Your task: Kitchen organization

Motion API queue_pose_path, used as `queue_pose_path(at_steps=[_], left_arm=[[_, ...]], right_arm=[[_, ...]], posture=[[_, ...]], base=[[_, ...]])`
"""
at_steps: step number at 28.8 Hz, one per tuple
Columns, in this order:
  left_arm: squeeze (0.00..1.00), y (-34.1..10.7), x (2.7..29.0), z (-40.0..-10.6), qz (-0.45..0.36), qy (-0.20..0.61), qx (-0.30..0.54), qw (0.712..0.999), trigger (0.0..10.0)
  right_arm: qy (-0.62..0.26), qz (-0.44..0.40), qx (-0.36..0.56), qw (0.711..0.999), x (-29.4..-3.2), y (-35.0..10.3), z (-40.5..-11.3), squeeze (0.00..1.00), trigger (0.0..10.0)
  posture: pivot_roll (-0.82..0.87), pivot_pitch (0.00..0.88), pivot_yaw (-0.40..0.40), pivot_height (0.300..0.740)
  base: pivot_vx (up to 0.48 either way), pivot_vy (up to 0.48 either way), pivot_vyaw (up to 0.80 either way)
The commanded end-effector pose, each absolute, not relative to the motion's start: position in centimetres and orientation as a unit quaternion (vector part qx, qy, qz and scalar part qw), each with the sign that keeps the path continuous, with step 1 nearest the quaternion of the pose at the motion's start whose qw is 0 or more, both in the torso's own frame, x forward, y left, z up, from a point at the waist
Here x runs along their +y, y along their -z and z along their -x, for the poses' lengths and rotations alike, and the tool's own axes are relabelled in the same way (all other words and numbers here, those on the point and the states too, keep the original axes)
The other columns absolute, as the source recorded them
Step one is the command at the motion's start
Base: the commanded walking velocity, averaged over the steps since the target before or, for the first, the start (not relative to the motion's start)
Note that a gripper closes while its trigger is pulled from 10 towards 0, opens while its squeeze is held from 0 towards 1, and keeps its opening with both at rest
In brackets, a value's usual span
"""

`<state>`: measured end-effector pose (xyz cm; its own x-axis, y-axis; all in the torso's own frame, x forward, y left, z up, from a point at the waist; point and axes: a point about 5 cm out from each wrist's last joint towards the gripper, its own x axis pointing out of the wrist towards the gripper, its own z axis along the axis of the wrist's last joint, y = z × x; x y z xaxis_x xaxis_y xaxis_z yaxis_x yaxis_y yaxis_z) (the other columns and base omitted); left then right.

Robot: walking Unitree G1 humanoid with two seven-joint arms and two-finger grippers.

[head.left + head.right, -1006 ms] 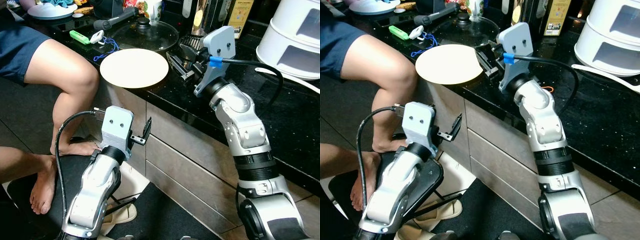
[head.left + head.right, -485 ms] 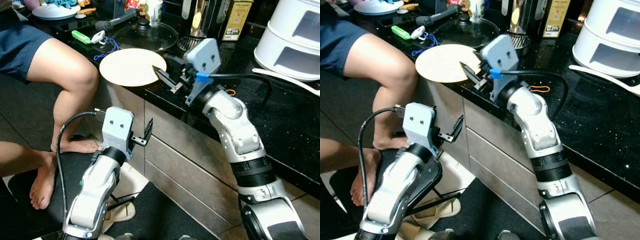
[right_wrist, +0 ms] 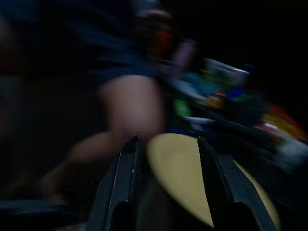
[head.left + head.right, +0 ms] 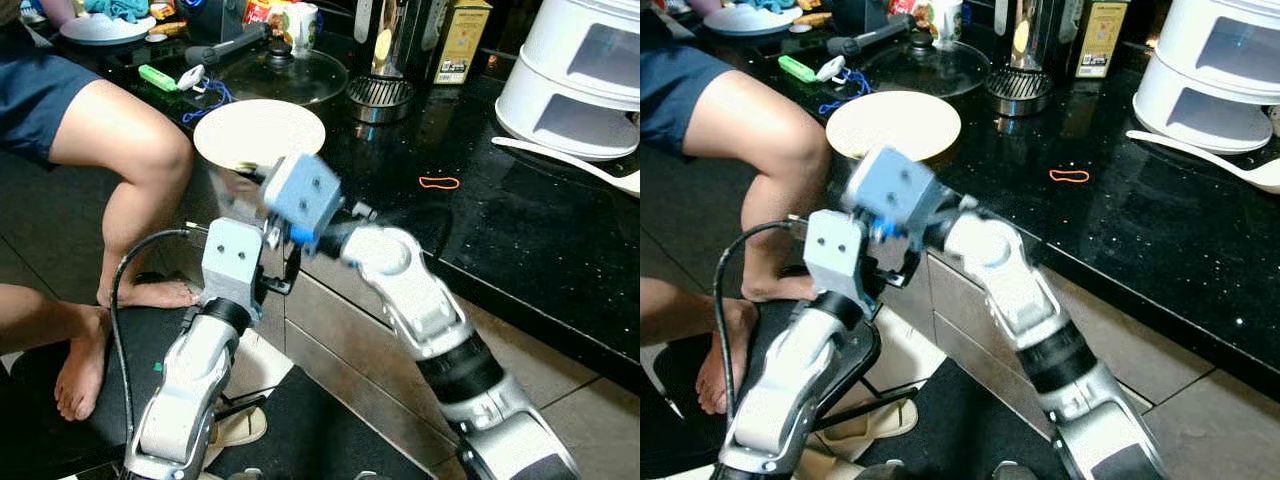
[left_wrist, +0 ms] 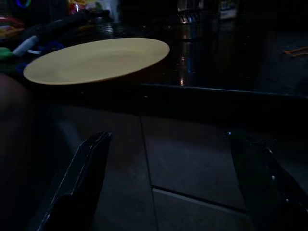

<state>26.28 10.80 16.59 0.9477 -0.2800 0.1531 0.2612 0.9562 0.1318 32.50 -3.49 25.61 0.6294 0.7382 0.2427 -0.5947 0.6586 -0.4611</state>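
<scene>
The right gripper [image 3: 166, 187] is blurred with motion, its two long black fingers [image 3: 120, 187] spread apart with nothing between them but air; it hangs at the counter's front edge, and past its tips lies the round, flat, pale yellow plate [image 4: 259, 133]. In the head views its grey wrist block sits just below the near rim of that plate, in front of the cabinet face. The plate is matte and smooth, resting on the glossy, speckled black stone counter [image 4: 520, 240] and jutting slightly over its edge.

The left gripper [image 5: 173, 187] is lower, facing the grey cabinet drawers [image 5: 192, 163], its fingers also wide apart and empty; the plate is above and beyond it.

Farther back from the right gripper are a glass pan lid [image 4: 290, 72], a ribbed metal ring [image 4: 379, 96], an orange rubber band [image 4: 438, 183] and a white plastic appliance [image 4: 575, 75]. A seated person's bare leg [image 4: 125, 160] is beside the plate, to the gripper's left.
</scene>
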Motion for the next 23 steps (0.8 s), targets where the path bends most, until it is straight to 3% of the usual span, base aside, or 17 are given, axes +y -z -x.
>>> queue_pose_path(at_steps=[1, 9, 12, 18, 23], left_arm=[[0.00, -17.2, 12.1, -26.4, -0.091, 0.099, -0.095, 0.986, 10.0], [0.00, -18.6, 15.2, -26.4, -0.163, 0.023, -0.107, 0.981, 10.0], [0.00, -20.8, 16.8, -26.3, -0.247, 0.009, -0.135, 0.960, 10.0], [0.00, -23.4, 18.4, -26.2, -0.342, 0.004, -0.159, 0.926, 10.0], [0.00, -23.8, 20.4, -26.3, -0.400, 0.002, -0.144, 0.905, 10.0]], right_arm=[[-0.313, 0.150, -0.194, 0.918, -5.4, -25.8, -34.0, 0.00, 10.0], [-0.186, 0.147, -0.169, 0.957, -9.4, -25.8, -36.2, 0.00, 10.0], [-0.139, 0.153, -0.146, 0.967, -12.1, -24.9, -37.0, 0.00, 10.0], [-0.122, 0.091, -0.111, 0.982, -14.5, -23.3, -37.0, 0.00, 10.0], [-0.125, 0.067, -0.115, 0.983, -14.9, -22.9, -36.8, 0.00, 10.0]], posture=[[0.06, 0.079, -0.054, 0.740], [0.07, 0.081, -0.062, 0.740], [0.08, 0.085, -0.061, 0.740], [0.08, 0.092, -0.061, 0.740], [0.08, 0.103, -0.057, 0.740]], base=[[0.000, 0.000, 0.00], [0.000, 0.000, 0.00], [0.000, 0.000, 0.00], [0.000, 0.000, 0.00], [0.000, 0.000, 0.00]])
